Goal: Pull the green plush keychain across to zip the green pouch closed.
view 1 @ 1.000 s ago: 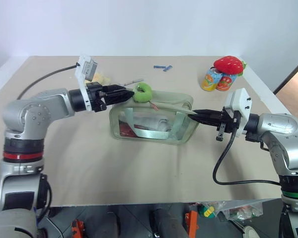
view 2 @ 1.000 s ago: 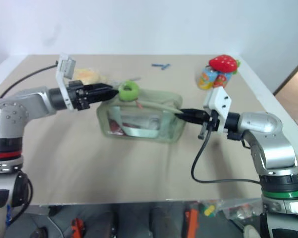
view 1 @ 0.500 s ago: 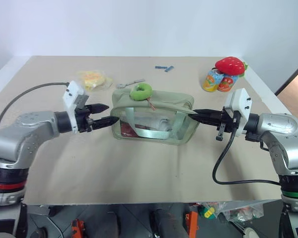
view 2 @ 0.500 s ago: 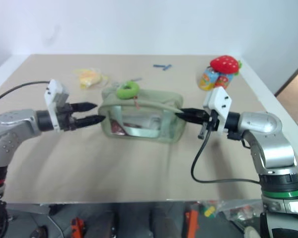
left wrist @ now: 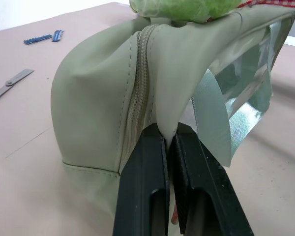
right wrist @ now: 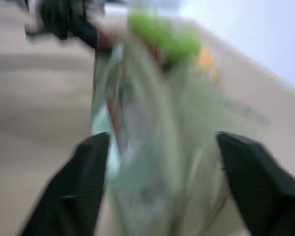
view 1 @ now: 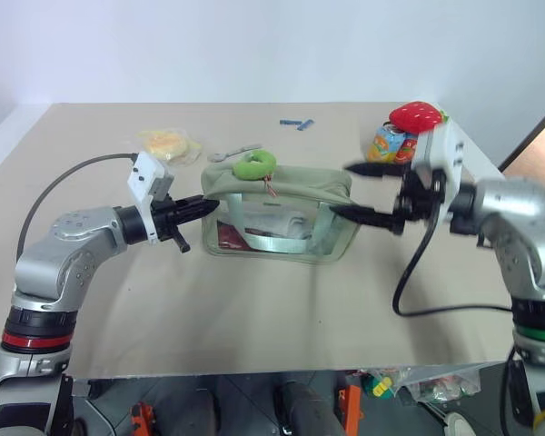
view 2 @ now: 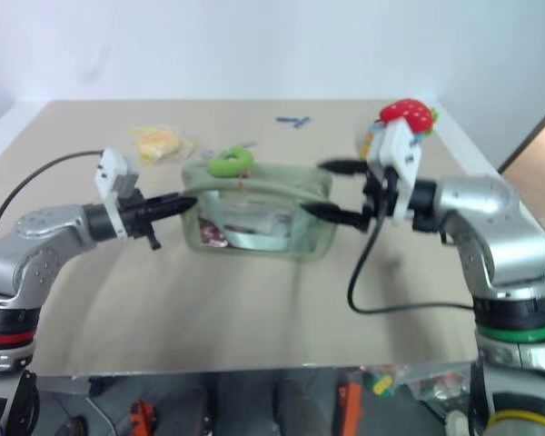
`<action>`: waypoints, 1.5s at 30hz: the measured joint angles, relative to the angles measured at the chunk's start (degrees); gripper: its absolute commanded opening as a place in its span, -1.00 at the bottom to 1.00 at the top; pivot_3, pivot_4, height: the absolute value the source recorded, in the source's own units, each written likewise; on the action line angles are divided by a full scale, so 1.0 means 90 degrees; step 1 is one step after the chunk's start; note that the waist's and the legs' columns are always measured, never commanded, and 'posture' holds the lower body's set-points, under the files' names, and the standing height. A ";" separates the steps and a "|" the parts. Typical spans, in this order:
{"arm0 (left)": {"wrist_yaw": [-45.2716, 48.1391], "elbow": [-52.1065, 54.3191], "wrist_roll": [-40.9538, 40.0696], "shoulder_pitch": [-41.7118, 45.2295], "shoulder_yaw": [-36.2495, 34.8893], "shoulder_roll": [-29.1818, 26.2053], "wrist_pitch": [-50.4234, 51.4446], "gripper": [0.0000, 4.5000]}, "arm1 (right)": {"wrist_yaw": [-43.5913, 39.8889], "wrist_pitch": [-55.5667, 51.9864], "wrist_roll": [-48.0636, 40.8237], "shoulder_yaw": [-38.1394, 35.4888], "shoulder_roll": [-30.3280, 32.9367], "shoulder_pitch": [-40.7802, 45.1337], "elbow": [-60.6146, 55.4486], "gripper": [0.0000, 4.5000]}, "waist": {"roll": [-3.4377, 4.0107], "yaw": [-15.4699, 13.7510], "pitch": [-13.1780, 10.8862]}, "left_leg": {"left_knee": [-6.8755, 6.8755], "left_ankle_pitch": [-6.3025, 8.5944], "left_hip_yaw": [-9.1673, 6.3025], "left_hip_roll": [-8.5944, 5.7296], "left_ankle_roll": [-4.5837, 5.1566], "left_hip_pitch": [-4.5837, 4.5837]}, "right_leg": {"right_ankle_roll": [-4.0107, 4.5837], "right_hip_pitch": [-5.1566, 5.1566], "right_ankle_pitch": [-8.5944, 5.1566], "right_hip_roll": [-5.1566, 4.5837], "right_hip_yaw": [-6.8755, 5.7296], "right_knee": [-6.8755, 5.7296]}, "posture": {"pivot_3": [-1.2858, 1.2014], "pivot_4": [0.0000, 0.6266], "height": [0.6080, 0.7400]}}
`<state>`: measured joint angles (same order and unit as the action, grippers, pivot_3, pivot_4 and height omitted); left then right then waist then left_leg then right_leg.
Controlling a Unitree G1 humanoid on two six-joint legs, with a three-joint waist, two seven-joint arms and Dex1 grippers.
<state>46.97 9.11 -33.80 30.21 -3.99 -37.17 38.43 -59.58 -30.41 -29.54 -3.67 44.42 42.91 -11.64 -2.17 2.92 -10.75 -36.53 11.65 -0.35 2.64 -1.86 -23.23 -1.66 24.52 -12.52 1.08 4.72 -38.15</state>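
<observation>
The green pouch (view 1: 280,211) sits mid-table toward the far edge, holding white and red items you cannot identify; your left gripper (left wrist: 168,147) is pinched shut on its end fabric beside the zipper — the anchoring step. Your right gripper (view 1: 361,193) stands wide open and empty at the opposite end. Next, bring it onto the green plush keychain (view 1: 255,164) atop the pouch's left end, then draw it across.
</observation>
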 measured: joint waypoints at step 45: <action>-0.0589 0.0395 0.0011 0.0072 0.0103 0.0559 0.0334 -1.00 | 0.0425 0.0568 0.1177 0.1390 -0.2253 0.1317 0.2157 0.37 | -0.0004 -0.0079 0.0003 | -0.0002 0.0000 -0.0029 -0.0050 0.0000 -0.0026 | -0.0024 -0.0011 -0.0018 -0.0052 -0.0026 0.0005 | 0.03 -0.52 1.00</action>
<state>41.67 12.67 -33.70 30.86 -3.07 -32.15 41.44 -55.76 -25.30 -18.95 8.84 24.15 54.76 7.77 -2.21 2.21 -10.72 -36.55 11.65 -0.61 2.19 -1.86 -23.47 -1.88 24.42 -12.69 0.61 4.49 -38.10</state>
